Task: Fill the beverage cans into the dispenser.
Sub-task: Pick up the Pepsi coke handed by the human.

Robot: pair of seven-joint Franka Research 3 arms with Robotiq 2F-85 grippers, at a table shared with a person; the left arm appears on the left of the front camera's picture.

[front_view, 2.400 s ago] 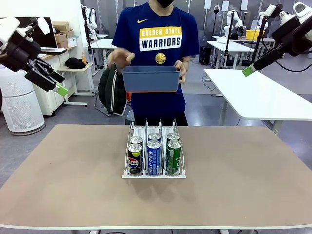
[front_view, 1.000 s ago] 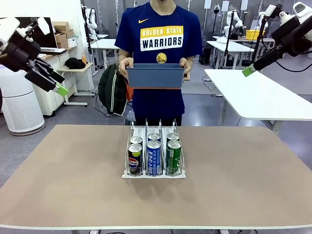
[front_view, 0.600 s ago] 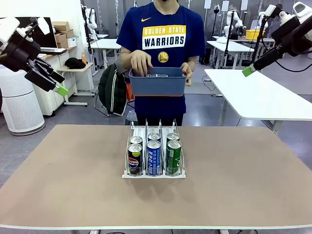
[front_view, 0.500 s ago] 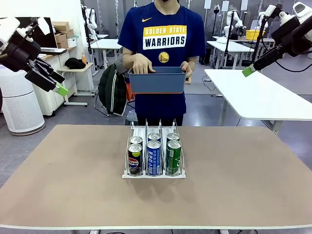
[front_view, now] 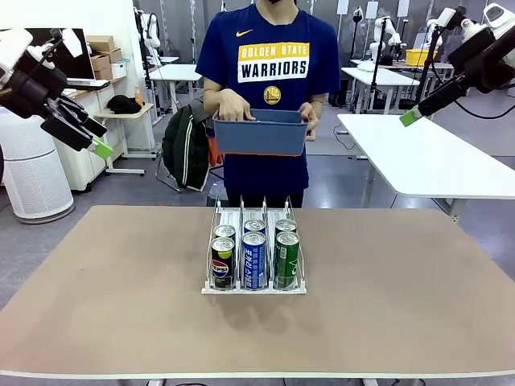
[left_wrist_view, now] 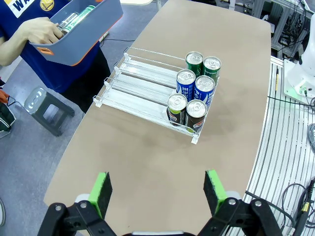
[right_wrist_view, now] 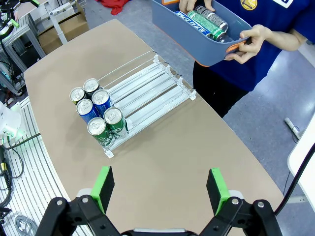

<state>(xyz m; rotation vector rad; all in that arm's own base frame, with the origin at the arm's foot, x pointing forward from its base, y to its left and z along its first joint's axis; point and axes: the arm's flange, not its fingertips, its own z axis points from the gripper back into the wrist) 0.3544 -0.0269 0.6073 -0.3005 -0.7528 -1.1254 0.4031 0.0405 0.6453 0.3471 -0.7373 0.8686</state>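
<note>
The dispenser (front_view: 253, 215) stands mid-table, with several beverage cans (front_view: 254, 259) upright in two rows at its near end. Its far lanes are bare. In the left wrist view the dispenser (left_wrist_view: 140, 81) and its cans (left_wrist_view: 195, 91) lie well ahead of my open left gripper (left_wrist_view: 157, 189). The right wrist view has the dispenser (right_wrist_view: 147, 88) and cans (right_wrist_view: 101, 115) well ahead of my open right gripper (right_wrist_view: 160, 189). More cans (right_wrist_view: 204, 22) lie in a blue-grey bin (front_view: 260, 133) that the person holds. My left gripper (front_view: 95, 138) and right gripper (front_view: 413, 115) hang high at the sides, holding nothing.
The person stands at the far edge, one hand in and one on the bin (right_wrist_view: 197, 42), which is above and behind the dispenser. The brown tabletop (front_view: 402, 273) is bare to either side of the rack. A white table (front_view: 434, 161) stands behind on the right.
The person has lowered the bin a little and shifted it right; one hand dipped into it and is still inside, at the cans. Both arms have stayed still.
</note>
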